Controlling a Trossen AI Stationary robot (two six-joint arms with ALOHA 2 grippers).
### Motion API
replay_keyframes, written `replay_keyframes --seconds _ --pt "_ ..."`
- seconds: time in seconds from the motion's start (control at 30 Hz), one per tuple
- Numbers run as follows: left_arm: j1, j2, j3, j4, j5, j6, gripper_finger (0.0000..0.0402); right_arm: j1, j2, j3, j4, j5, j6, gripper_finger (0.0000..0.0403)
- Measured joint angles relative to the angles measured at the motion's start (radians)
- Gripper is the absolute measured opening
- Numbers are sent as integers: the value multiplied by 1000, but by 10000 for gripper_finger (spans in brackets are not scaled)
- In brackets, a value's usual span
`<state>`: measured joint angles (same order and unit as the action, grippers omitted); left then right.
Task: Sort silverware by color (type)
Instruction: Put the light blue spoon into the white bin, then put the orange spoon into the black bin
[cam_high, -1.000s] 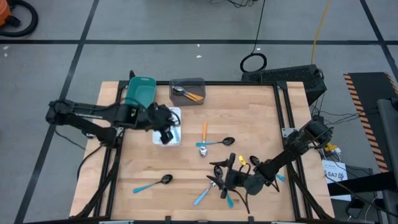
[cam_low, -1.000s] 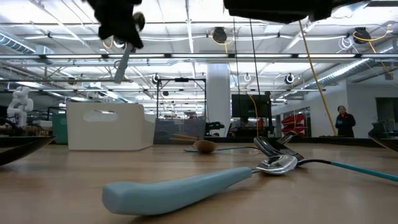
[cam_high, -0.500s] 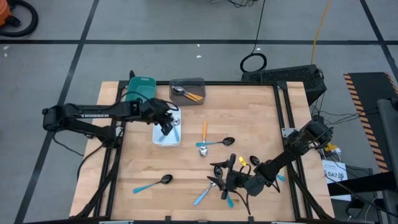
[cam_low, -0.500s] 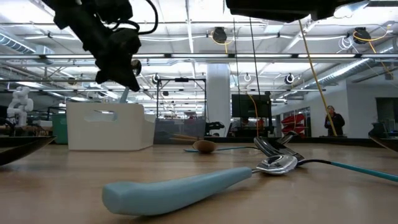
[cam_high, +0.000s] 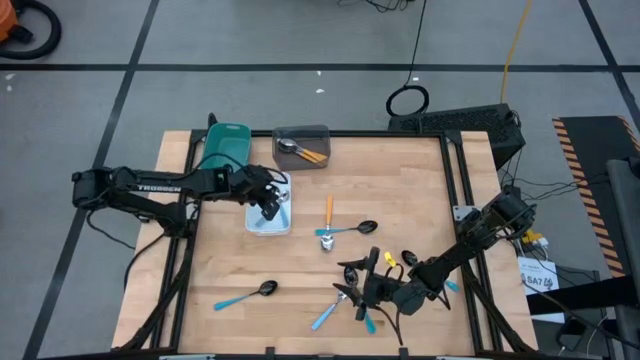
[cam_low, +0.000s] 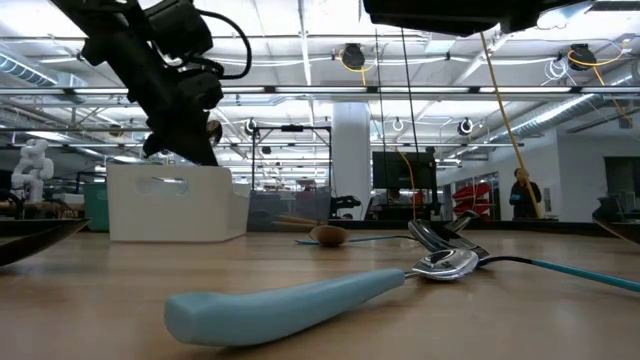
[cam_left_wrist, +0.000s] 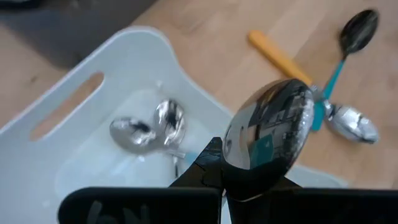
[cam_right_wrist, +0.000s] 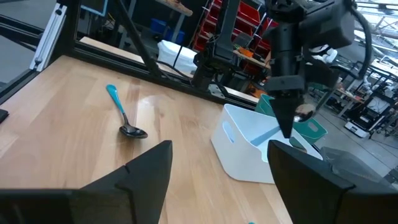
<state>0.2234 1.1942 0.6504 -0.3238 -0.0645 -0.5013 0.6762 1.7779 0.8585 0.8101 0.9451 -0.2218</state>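
Spoon (cam_left_wrist: 268, 134) clamped in left end effector (cam_high: 268, 206).

White tray (cam_high: 254, 223), light-blue-handled spoon (cam_right_wrist: 266, 137)

The left gripper (cam_high: 268, 207) hangs shut on a silver-bowled spoon (cam_left_wrist: 268, 134) just above the white tray (cam_high: 252, 222); below it the tray floor holds two spoons (cam_left_wrist: 148, 126), with bare floor beside them. Beside it, the teal tray (cam_high: 226, 146) and grey tray (cam_high: 318, 131) stand along the table's far edge. The right gripper (cam_high: 368, 287) rests open with spoons crowded around it (cam_high: 350, 275). Between the grippers lies bare wood, broken by an orange-handled spoon (cam_high: 328, 216) and a blue-handled one (cam_high: 352, 229).
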Motion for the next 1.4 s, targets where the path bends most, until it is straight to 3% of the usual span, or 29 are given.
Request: replay_keyframes --seconds 0.17,0.63,1.0,1.13,1.23,1.4 --pt "-17 10 0 -5 -24 -17 10 0 0 0 0 0 0 258" --pt "-16 50 0 -15 -57 2 116 0 0 0 0 0 0 258" --pt "-58 50 45 -17 -97 6 125 0 0 0 0 6 0 258" --pt "-120 50 76 -14 -105 6 125 1 0 0 0 101 0 258" --pt "-183 50 90 -15 -168 3 125 6 -12 0 -3 132 -1 258" --pt "-299 50 107 -14 -359 -14 125 8 -69 0 -51 126 56 258"
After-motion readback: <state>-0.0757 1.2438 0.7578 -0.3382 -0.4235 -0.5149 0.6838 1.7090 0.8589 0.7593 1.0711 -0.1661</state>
